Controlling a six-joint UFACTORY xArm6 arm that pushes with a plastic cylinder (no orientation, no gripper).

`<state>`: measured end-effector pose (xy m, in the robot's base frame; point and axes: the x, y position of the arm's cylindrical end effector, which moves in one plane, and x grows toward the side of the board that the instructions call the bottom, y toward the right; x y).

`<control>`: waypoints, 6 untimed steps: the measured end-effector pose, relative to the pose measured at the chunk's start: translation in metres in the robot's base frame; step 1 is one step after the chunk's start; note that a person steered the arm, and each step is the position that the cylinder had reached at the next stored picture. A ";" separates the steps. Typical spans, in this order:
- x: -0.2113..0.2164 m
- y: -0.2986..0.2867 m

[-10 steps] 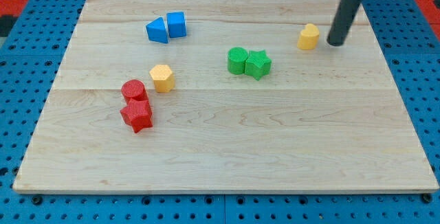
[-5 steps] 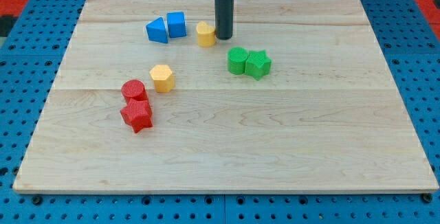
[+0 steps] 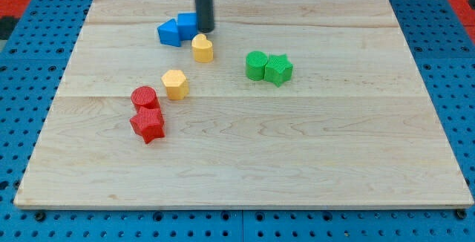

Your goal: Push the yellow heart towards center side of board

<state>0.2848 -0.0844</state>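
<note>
Dark and straight, our rod comes down from the view's top edge, and my tip [image 3: 205, 30] rests on the wood near the board's top, just above the yellow heart [image 3: 202, 48] and pressed close against the right side of the blue cube [image 3: 186, 25]; we cannot tell whether it actually touches either one. Our arm ends in this plain rod, so it has nothing to spread or pinch and it holds no block. Pale wooden planks make up the board [image 3: 297, 153], which lies on a blue pegboard surface [image 3: 460, 86] dotted with holes, with red patches showing at the view's top corners. Our yellow heart sits in the upper middle of the board, a little left of centre, its lobed top facing up and its sides a warm golden yellow; it sits right by the blue cube's lower right corner. Just left of the blue cube, touching it, lies a blue triangular block [image 3: 169, 33]. Below and left of the heart sits a yellow hexagonal block [image 3: 175, 84], and further down to the left a red cylinder [image 3: 144, 97] touches a red star-like block [image 3: 148, 125]. To the heart's right, a green cylinder [image 3: 256, 65] and a green star [image 3: 279, 69] stand side by side, touching.
</note>
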 end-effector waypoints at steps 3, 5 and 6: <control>0.030 -0.004; 0.016 0.012; 0.015 0.051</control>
<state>0.3002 -0.0339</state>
